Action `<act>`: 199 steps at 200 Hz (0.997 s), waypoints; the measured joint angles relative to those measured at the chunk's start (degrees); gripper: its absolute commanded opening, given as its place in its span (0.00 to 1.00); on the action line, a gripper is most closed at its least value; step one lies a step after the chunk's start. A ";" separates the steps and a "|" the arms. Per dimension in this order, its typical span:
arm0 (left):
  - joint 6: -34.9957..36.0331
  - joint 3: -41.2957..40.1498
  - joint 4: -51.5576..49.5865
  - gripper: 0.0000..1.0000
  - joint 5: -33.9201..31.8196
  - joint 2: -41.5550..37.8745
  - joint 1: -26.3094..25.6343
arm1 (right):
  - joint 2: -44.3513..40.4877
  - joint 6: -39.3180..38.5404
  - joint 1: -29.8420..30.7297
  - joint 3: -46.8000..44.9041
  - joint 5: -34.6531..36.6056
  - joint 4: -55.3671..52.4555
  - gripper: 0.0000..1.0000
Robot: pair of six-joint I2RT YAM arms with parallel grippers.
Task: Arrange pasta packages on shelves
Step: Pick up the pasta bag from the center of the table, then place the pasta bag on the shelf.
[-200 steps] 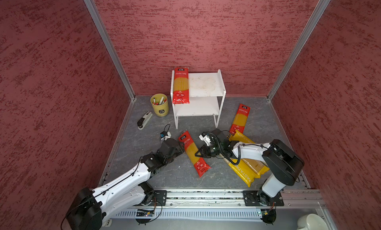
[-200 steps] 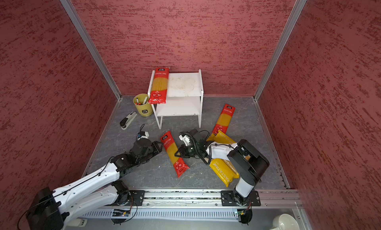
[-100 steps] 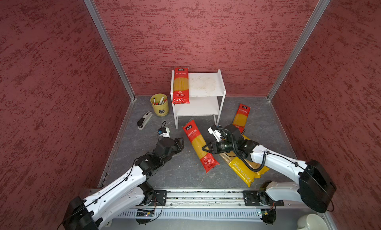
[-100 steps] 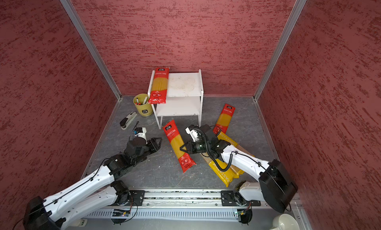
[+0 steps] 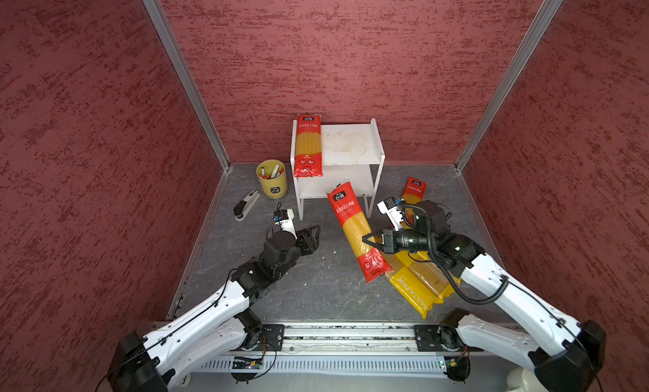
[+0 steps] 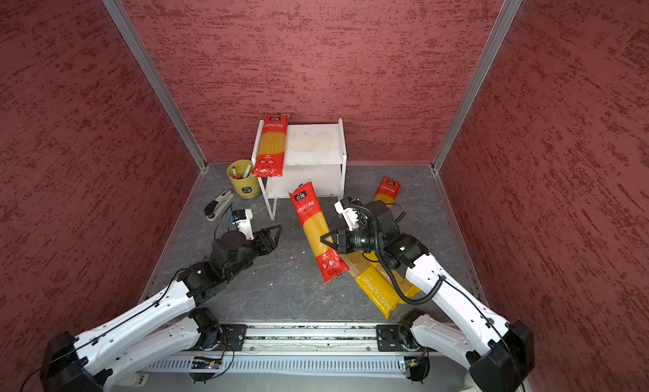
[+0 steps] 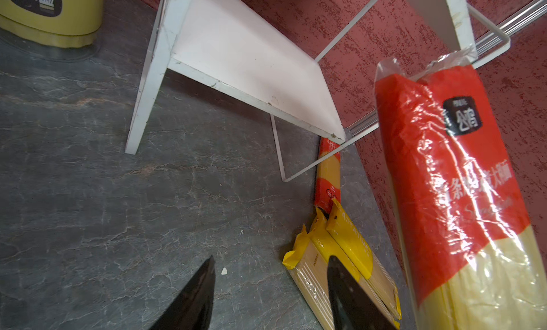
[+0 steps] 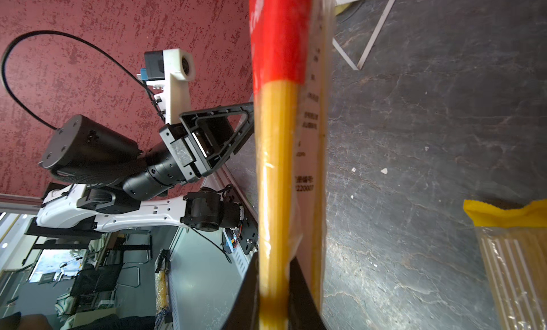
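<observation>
1 red spaghetti bag [image 5: 308, 146] on rack [image 5: 351, 146] top | your right gripper [image 5: 367, 240] clamps second red bag [image 5: 351, 225], centre | left gripper [image 5: 313, 234] half-spread, empty | PASTATIME bags [image 5: 414, 292] on floor, lower right, pending

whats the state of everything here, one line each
rack: upright
held red pasta bag: off the floor, tilted, clamped near its middle
shelved red pasta bag: flat on the rack's top board
third red pasta bag: lying on the floor
yellow pasta bags: piled on the floor
pen cup: upright, pens inside
stapler: lying on the floor
left gripper: open, holding nothing
right gripper: shut on the held red pasta bag
</observation>
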 measured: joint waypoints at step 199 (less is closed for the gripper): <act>2.47 0.22 4.72 0.60 0.85 1.92 -2.29 | 33.70 23.74 -6.34 38.73 0.98 21.11 0.00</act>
